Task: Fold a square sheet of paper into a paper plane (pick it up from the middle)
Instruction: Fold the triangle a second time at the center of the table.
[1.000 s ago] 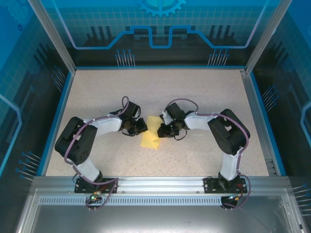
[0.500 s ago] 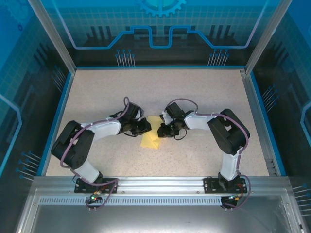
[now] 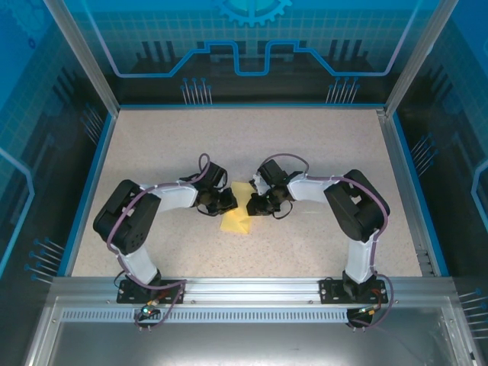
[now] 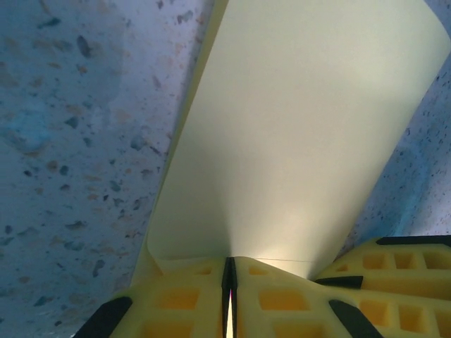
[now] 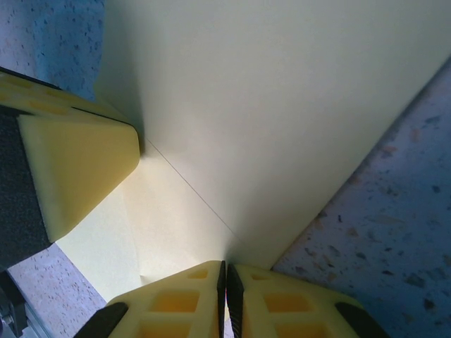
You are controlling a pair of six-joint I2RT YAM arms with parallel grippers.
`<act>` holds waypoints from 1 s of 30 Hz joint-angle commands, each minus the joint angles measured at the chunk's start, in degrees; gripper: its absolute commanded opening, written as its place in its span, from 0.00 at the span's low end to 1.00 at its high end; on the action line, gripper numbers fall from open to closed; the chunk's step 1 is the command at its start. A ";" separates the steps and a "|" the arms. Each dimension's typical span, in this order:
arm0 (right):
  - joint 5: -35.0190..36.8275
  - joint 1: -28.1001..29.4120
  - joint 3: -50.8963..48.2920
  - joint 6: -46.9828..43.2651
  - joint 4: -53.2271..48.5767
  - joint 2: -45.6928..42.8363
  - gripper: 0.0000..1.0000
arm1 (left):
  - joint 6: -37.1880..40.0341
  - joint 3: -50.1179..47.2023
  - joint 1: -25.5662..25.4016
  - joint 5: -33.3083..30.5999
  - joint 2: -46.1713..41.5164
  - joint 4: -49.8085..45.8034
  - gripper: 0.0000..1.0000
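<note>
The pale yellow sheet of paper (image 3: 238,219) sits mid-table between my two grippers, folded over with a thin crease and its upper part raised off the table. My left gripper (image 3: 229,201) is shut at its left edge. In the left wrist view the jaws (image 4: 230,264) press down on the paper (image 4: 296,127), which fans away from them. My right gripper (image 3: 253,204) is shut on the right edge. The right wrist view has those jaws (image 5: 225,271) clamped at the crease of the paper (image 5: 268,91). One finger of the left gripper (image 5: 77,169) touches the paper there.
The speckled beige table (image 3: 252,145) is bounded by blue rails and clear walls. Both arms bend inward from their bases at the near edge, with their elbows out toward the sides. Bare tabletop lies behind and in front of the paper.
The left arm has shifted its elbow and upper link, and its gripper has edged slightly right toward the paper. The right arm and the paper stay about where they were.
</note>
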 commanded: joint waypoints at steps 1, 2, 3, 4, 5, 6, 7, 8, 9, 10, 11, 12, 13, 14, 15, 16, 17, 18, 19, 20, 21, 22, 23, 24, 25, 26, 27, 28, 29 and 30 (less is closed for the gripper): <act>7.14 1.15 -1.94 -1.17 -3.50 5.07 0.14 | 1.36 -0.35 2.02 -4.63 -1.08 -4.63 0.14; 7.12 1.18 -1.94 -1.17 -3.48 5.08 0.14 | 1.37 -0.67 2.33 -4.67 -1.07 -4.64 0.14; 7.03 1.21 -2.00 -1.12 -3.35 5.07 0.14 | 1.37 -0.87 2.59 -4.46 -1.08 -4.63 0.14; 7.04 1.19 -2.09 -1.03 -3.24 5.10 0.14 | 1.32 -1.00 2.74 -4.44 -1.04 -4.63 0.14; 6.98 1.17 -2.05 -1.12 -3.16 5.08 0.14 | 1.26 -0.99 2.87 -4.66 -0.99 -4.83 0.14; 6.99 1.19 -2.07 -1.08 -3.07 5.07 0.14 | 1.17 -1.11 3.15 -4.66 -1.10 -4.83 0.14; 6.94 1.19 -2.05 -1.08 -2.93 5.07 0.14 | 1.02 -1.22 3.47 -4.62 -1.20 -4.65 0.14; 7.01 1.19 -2.13 -0.99 -2.84 5.07 0.14 | 0.98 -1.22 3.71 -4.76 -1.39 -4.63 0.14; 6.91 1.11 -2.17 -0.98 -2.85 5.09 0.14 | 0.86 -1.15 4.08 -4.78 -1.75 -4.63 0.14; 6.86 1.19 -2.22 -0.88 -2.75 5.12 0.14 | 0.93 -1.28 4.37 -5.01 -2.13 -4.63 0.14; 6.80 1.19 -2.24 -0.88 -2.69 5.07 0.14 | 1.07 -1.31 4.66 -5.05 -2.43 -4.70 0.14; 6.78 1.18 -2.22 -0.95 -2.70 5.07 0.14 | 1.19 -1.18 4.81 -4.95 -2.92 -4.64 0.14; 6.83 1.20 -2.23 -0.96 -2.60 5.07 0.14 | 1.34 -1.14 4.81 -4.96 -3.45 -4.63 0.14; 6.68 1.13 -2.23 -0.95 -2.62 5.07 0.14 | 1.42 -1.12 4.81 -4.52 -4.16 -4.54 0.14; 6.65 1.16 -2.22 -0.97 -2.53 5.00 0.14 | 1.60 -1.13 4.81 -3.69 -5.12 -3.97 0.14; 6.52 1.18 -2.15 -0.86 -2.45 5.03 0.14 | 1.72 -1.31 4.81 -2.31 -6.16 -3.11 0.14; 6.50 1.15 -2.17 -0.90 -2.44 5.00 0.14 | 1.81 -1.60 4.78 -0.98 -7.12 -2.16 0.15; 6.34 1.14 -2.13 -0.90 -2.42 4.99 0.14 | 1.82 -1.95 4.65 0.65 -8.12 -1.09 0.15; 6.35 1.19 -2.15 -0.90 -2.42 4.99 0.14 | 1.59 -2.32 4.44 2.02 -9.11 -0.13 0.15; 6.24 1.26 -2.17 -0.89 -2.37 4.99 0.14 | 1.46 -2.63 4.06 2.76 -9.79 0.48 0.15; 6.31 1.17 -2.13 -0.89 -2.37 4.91 0.14 | 1.22 -2.98 3.50 3.03 -10.35 1.07 0.15; 6.28 1.17 -2.22 -0.90 -2.40 4.90 0.14 | 0.91 -3.24 2.99 3.13 -10.82 1.47 0.15; 6.24 1.19 -2.28 -0.77 -2.36 4.90 0.14 | 0.61 -3.48 2.58 3.25 -10.79 1.86 0.15; 6.30 1.17 -2.37 -0.77 -2.36 4.90 0.14 | 0.21 -3.62 2.15 3.86 -10.21 2.53 0.15; 6.14 1.18 -2.32 -0.80 -2.27 4.99 0.14 | -0.29 -3.63 1.72 4.61 -9.35 3.07 0.15; 6.01 1.15 -2.26 -0.72 -2.14 4.99 0.14 | -0.78 -3.75 1.37 5.14 -8.36 3.60 0.14; 5.95 1.19 -2.36 -0.72 -2.14 4.96 0.14 | -1.09 -3.72 1.01 5.84 -7.21 4.32 0.14; 5.83 1.19 -2.24 -0.64 -2.01 4.99 0.14 | -1.29 -3.83 0.74 6.34 -6.15 4.92 0.13; 5.63 1.19 -2.14 -0.63 -1.96 4.94 0.14 | -1.57 -3.82 0.60 6.54 -5.31 5.19 0.12; 5.43 1.19 -2.21 -0.63 -1.83 4.90 0.14 | -1.80 -3.75 0.51 6.83 -4.47 5.52 0.12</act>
